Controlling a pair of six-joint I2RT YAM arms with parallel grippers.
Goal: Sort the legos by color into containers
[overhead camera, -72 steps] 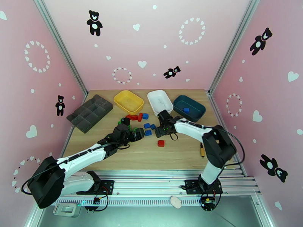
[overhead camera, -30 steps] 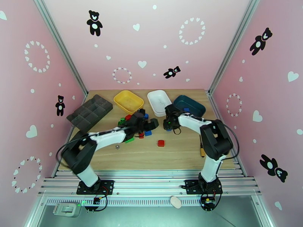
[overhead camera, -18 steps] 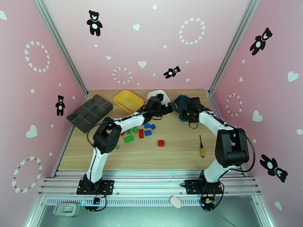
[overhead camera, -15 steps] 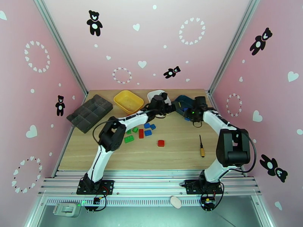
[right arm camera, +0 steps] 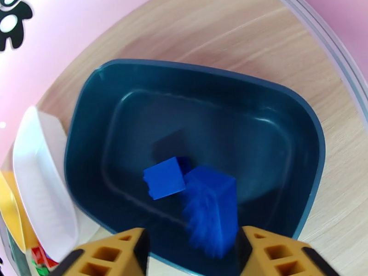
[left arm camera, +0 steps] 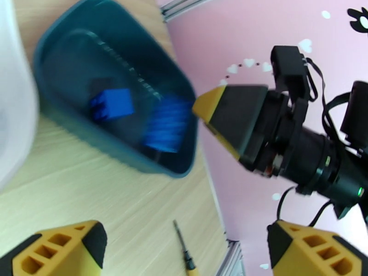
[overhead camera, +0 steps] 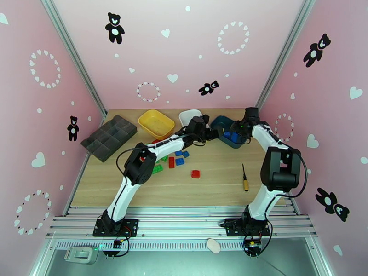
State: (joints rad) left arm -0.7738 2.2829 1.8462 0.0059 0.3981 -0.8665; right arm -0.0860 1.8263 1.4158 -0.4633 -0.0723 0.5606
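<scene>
wooden table [overhead camera: 216, 185] inside a booth; pink walls [overhead camera: 184, 51] printed with black bears and white hearts.

1. right gripper [right arm camera: 191, 236]: jaws parted, gripping nothing. it hangs over the teal tray [right arm camera: 207, 111], pointing down into it.
2. blue brick [right arm camera: 209, 212]: smeared by blur, between and just below the right gripper's fingertips. it is close against one finger, with a gap on the other side. whether it touches the tray floor i cannot tell.
3. second blue brick [right arm camera: 164, 178]: sharp, lying on the floor of the teal tray, just beside the blurred one.
4. left gripper [left arm camera: 186, 233]: jaws spread wide, empty. it is held low over the table near the gap between the white tray [right arm camera: 41, 189] and the teal tray. it faces the right gripper, near but apart.
5. white tray: just beside the teal tray, on its left.
6. yellow tray [overhead camera: 154, 120]: further left, apart from the white tray.
7. loose bricks [overhead camera: 180, 157]: red, green and blue, scattered on the table in front of the yellow and white trays, some partly under the left arm.
8. lone red brick [overhead camera: 195, 174]: on the table, apart from the scatter and nearer the arm bases.
9. screwdriver [overhead camera: 245, 178]: yellow handle, lying on the table on the right, well in front of the teal tray.
10. grey organizer [overhead camera: 109, 136]: compartmented, set at an angle at the far left of the table.
</scene>
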